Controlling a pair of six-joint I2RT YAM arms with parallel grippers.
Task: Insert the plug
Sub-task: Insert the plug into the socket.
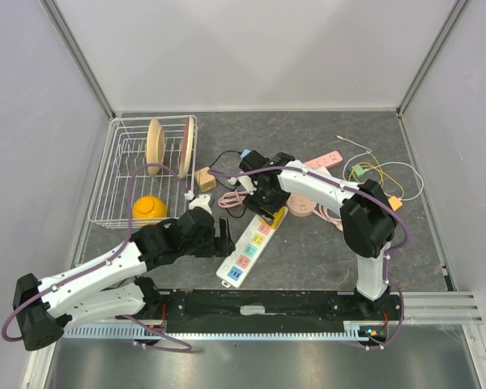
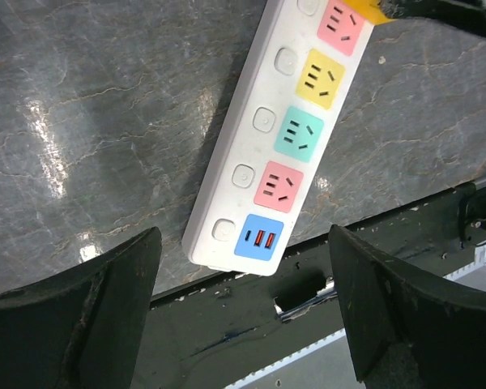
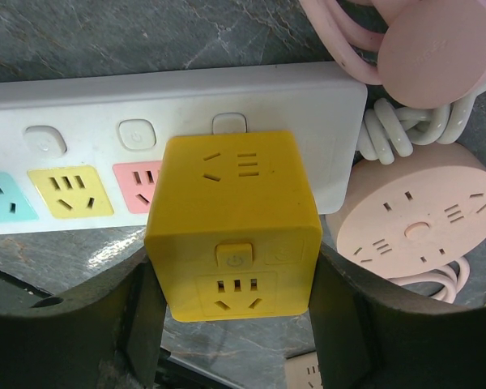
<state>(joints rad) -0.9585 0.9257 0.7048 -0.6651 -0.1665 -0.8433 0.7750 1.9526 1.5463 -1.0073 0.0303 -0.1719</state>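
The right end effector (image 3: 236,316) pinches the yellow plastic cube plug (image 3: 235,203) over the end socket of the white power strip (image 3: 308,105). The left end effector (image 2: 243,267) hovers spread at the opposite end. Next, probably letting go of the cube.

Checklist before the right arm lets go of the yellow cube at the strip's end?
1. Right gripper grip on yellow cube: ok, fingers clamp both sides.
2. Cube over the far end of the white power strip: ok.
3. Prongs lined up with a socket: cannot tell, hidden under the cube.
4. Left gripper bracing the strip: not ok, open, hovering beside the USB end without clamping.
5. Clearance to the pink round socket: cannot tell; it lies close beside the strip's end.
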